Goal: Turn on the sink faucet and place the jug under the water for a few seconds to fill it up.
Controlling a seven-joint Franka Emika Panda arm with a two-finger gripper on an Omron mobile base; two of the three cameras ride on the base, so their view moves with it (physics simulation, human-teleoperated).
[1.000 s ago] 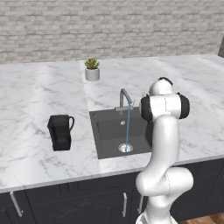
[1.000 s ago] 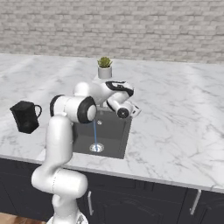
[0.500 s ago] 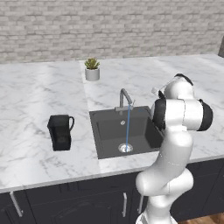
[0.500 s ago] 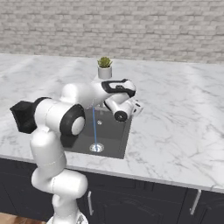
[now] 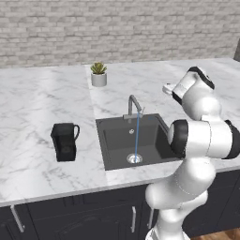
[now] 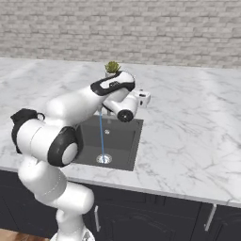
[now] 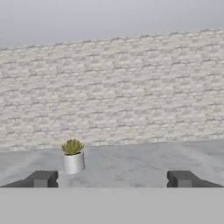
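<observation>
**Q:** Where are your fingers, and how are they set?

**A:** My gripper (image 7: 111, 178) is spread wide and holds nothing. Its two dark fingertips (image 7: 41, 179) stand far apart, facing the brick wall (image 7: 131, 87) and a small white pot with a green plant (image 7: 73, 158) on the marble counter (image 5: 33, 103). My hand is raised above the counter, to the right of the sink (image 5: 115, 140).

**Q:** And the faucet?

**A:** The sink faucet (image 5: 133, 107) stands at the back edge of the basin. The water (image 5: 137, 136), a thin blue stream, falls straight from its spout to the round drain (image 5: 134, 158).

**Q:** Where is the jug?

**A:** The jug (image 5: 64, 141) stands upright on the counter left of the sink, well apart from my hand, with its handle toward the basin.
</observation>
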